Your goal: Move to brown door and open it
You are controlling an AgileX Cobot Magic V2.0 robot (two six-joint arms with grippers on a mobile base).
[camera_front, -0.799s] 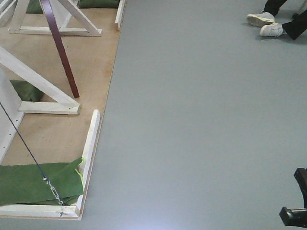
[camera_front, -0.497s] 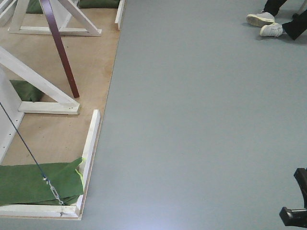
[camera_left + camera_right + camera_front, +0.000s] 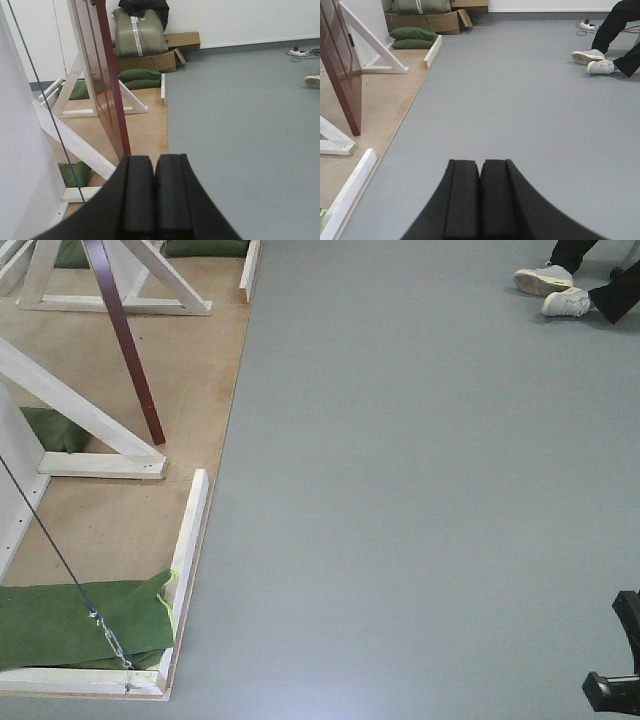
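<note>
The brown door (image 3: 125,335) stands edge-on on a plywood platform (image 3: 190,370) at the upper left, in a white wooden frame. It shows as a dark red edge in the left wrist view (image 3: 112,80) and as a brown panel at the left of the right wrist view (image 3: 340,65). My left gripper (image 3: 154,165) is shut and empty, with the door's edge just ahead and left of it. My right gripper (image 3: 480,170) is shut and empty over the grey floor. No door handle shows.
White braces (image 3: 85,415) and a base beam (image 3: 185,560) edge the platform. Green sandbags (image 3: 85,620) weigh it down, and a thin cable (image 3: 60,550) runs diagonally. A person's feet (image 3: 555,290) are at the top right. Cardboard boxes (image 3: 150,55) stand by the far wall.
</note>
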